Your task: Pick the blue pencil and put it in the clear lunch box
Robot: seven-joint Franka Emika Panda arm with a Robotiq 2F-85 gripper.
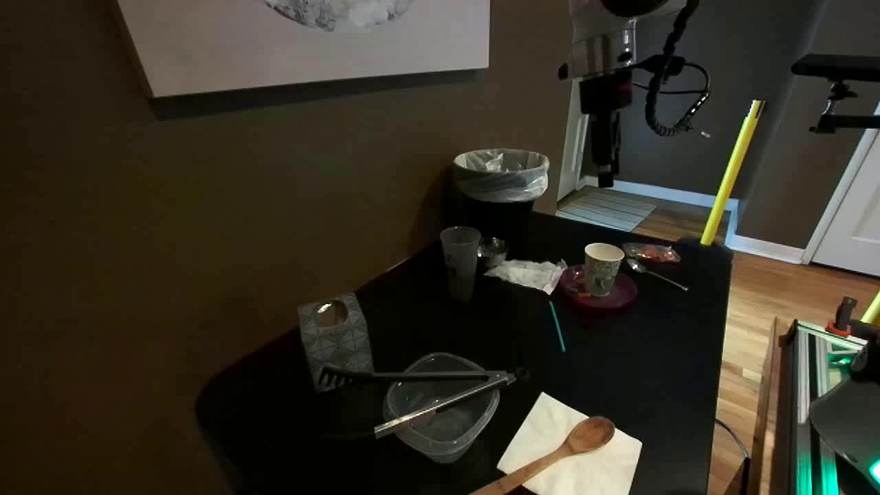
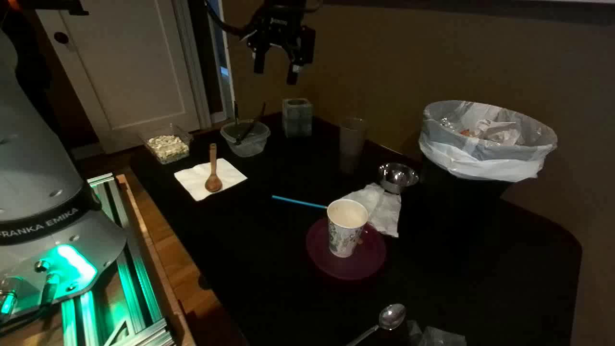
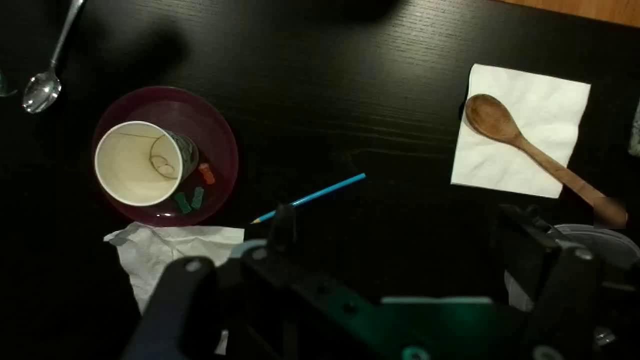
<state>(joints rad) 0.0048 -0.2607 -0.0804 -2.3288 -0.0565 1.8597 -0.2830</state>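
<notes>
Gripper [image 2: 275,72], top ctr of frame in an exterior view: fingers wide apart, holding nothing. Blue pencil [image 3: 325,191] on table [image 3: 350,125], mid-frame in wrist view, tan tip clearest there. Clear lunch box [image 1: 474,423], bottom ctr in an exterior view, tongs [image 1: 433,376] across it. Whole tub [image 2: 172,157] w/ pale bits [image 2: 167,146], upper L, & crumpled paper [image 2: 499,130] in lined bin [image 2: 480,166], R, show in an exterior view only. Plate [image 3: 220,130] w/ cup [image 3: 135,165] + green bits [image 3: 198,197]: wrist view, L.
</notes>
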